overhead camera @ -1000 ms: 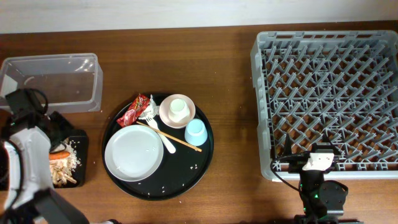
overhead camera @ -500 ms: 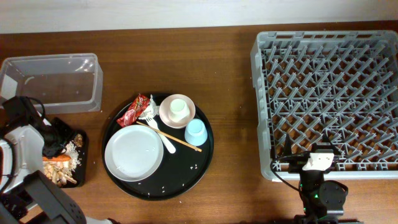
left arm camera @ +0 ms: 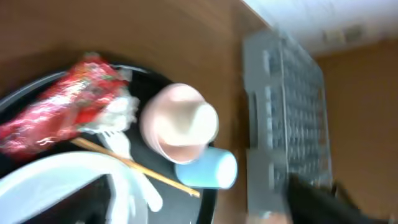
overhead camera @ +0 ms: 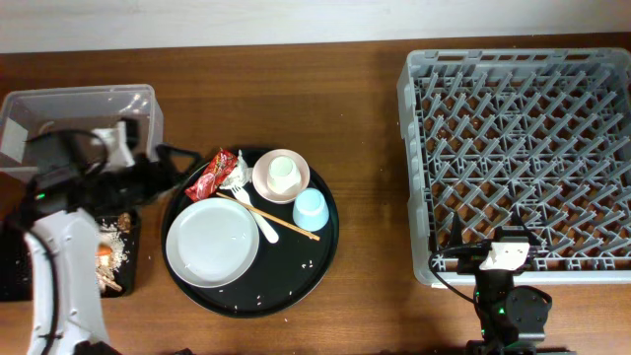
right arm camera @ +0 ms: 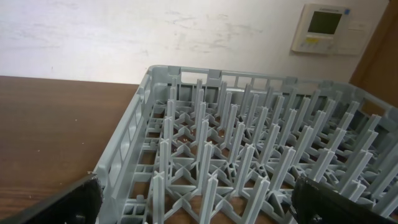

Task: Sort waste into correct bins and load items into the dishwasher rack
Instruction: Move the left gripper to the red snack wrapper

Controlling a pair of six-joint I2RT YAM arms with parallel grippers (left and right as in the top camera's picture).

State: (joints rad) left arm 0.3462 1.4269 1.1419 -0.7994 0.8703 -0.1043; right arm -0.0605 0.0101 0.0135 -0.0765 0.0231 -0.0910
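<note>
Left claw (overhead camera: 179,170) open, fingers spread with nothing between them; it hangs over the left rim of the round black tray (overhead camera: 296,281), just beside the red wrapper (overhead camera: 209,175); its wrist view is blurred. Right claw (right arm camera: 196,190) open and empty, fingers wide apart at the near edge of the grey rack (overhead camera: 523,148); rack holds only its upright pegs, at the right end of the table (overhead camera: 365,118).

On the round tray: wrapper at upper left, with crumpled white paper (overhead camera: 235,174) touching its right side; pink bowl (overhead camera: 266,187) at the top, small white cup (overhead camera: 283,173) sitting inside it; blue cup (overhead camera: 310,209) upside down, just beside the bowl at lower right; white plate (overhead camera: 212,247) at lower left, bare; white fork (overhead camera: 260,223) lying along the plate's upper right rim; chopsticks (overhead camera: 281,223) crossing the fork, running from near the paper down toward the blue cup; a few rice grains loose on the tray floor.

Clear tub (overhead camera: 89,108) at upper left of the table, its lower part hidden by the left arm. Black rectangular tray (overhead camera: 12,281) below the tub, partly under the arm; it holds rice with brown scraps (overhead camera: 116,237) and the carrot (overhead camera: 104,258).
</note>
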